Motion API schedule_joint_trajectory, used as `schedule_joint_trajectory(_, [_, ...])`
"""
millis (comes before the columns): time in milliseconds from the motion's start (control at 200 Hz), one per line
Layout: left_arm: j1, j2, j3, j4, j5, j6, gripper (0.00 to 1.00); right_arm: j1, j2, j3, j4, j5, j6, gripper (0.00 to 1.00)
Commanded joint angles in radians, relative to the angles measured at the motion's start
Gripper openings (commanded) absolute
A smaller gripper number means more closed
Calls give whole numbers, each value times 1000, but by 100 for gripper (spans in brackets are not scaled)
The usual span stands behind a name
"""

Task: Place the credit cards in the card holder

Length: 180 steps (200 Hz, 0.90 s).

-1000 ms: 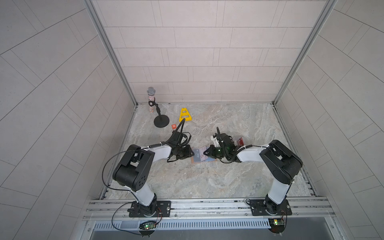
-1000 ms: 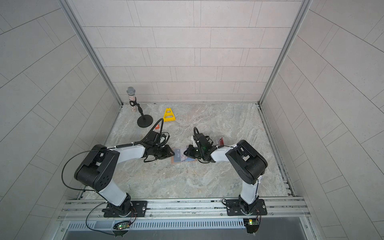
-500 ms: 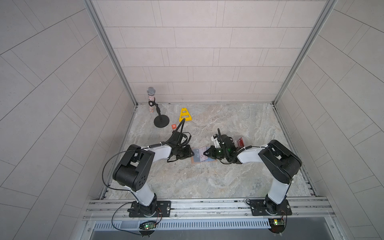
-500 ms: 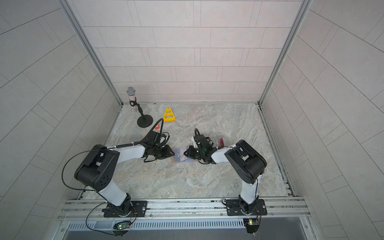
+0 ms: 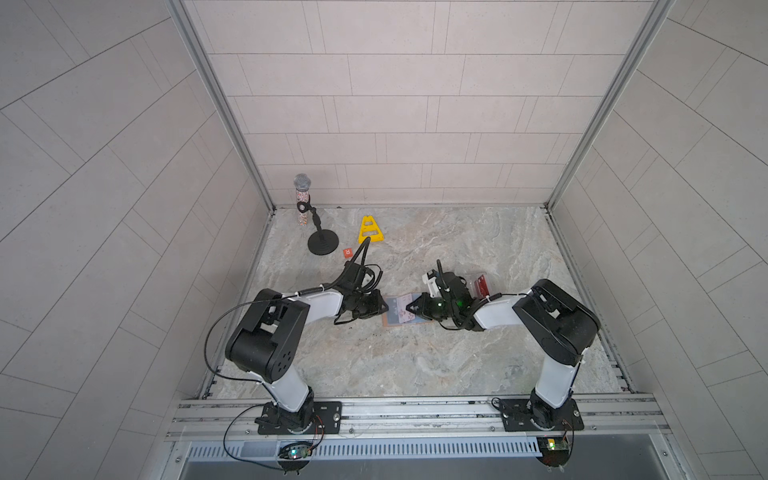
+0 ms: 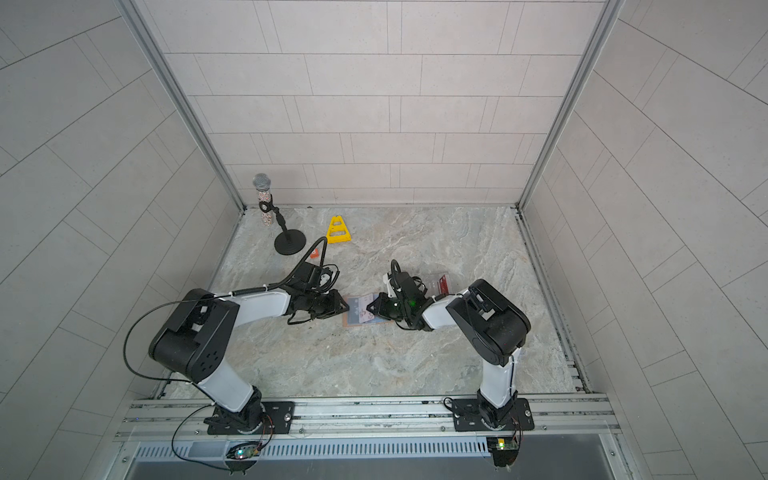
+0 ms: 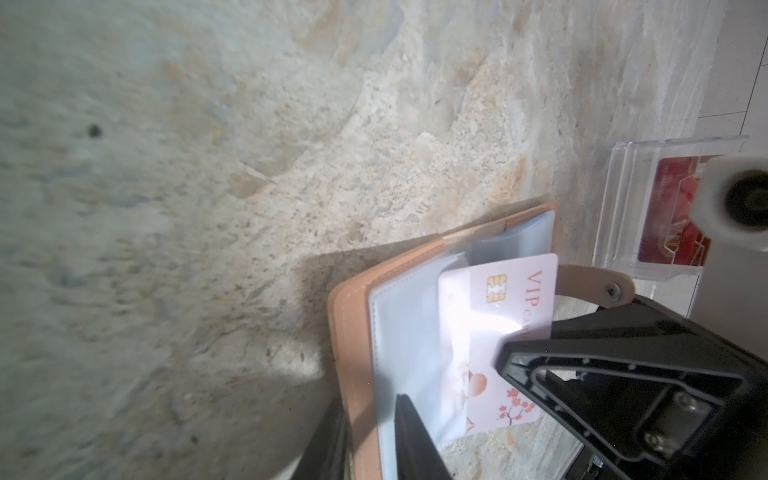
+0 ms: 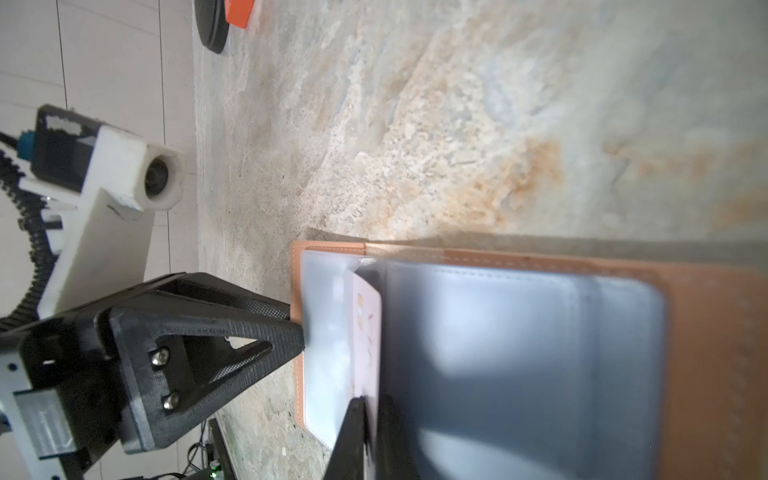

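Observation:
The card holder [image 5: 392, 319] [image 6: 354, 318] lies open on the marble table, tan outside [image 7: 353, 332], blue-grey inside [image 8: 519, 332] with clear sleeves. My left gripper [image 5: 384, 306] [image 7: 370, 451] is shut on its left edge, cover and sleeve between the fingers. My right gripper [image 5: 410, 309] [image 8: 371, 440] is shut on a pale pink credit card [image 7: 513, 299] [image 8: 368, 328] with red "VIP" lettering and a chip. That card's far part sits under a clear sleeve. Red credit cards [image 7: 669, 224] [image 5: 482, 284] stand in a clear plastic box.
The clear plastic box [image 6: 442, 282] stands just behind my right wrist. At the back left are a microphone on a black round stand [image 5: 320, 245], a yellow triangular piece [image 5: 370, 230] and a small orange tag [image 5: 347, 252].
My right gripper has edged slightly left with the card, toward the holder's sleeve. The left arm and the holder have stayed put.

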Motion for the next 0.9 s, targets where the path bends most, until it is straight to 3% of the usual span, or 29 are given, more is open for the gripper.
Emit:
schedule_joint_trajectory(0, [-9, 43, -43, -73, -42, 12, 27, 21, 23, -20, -108, 31, -5, 18])
schedule_joint_trajectory(145, [-9, 43, -43, -73, -44, 12, 27, 30, 10, 3, -167, 54, -36, 30])
schedule_joint_trajectory(485, [-10, 44, -46, -74, -45, 16, 27, 73, -28, 103, -397, 159, -152, 46])
schedule_joint_trajectory(896, [-11, 50, -46, -73, -44, 20, 26, 114, -21, 233, -643, 295, -253, 59])
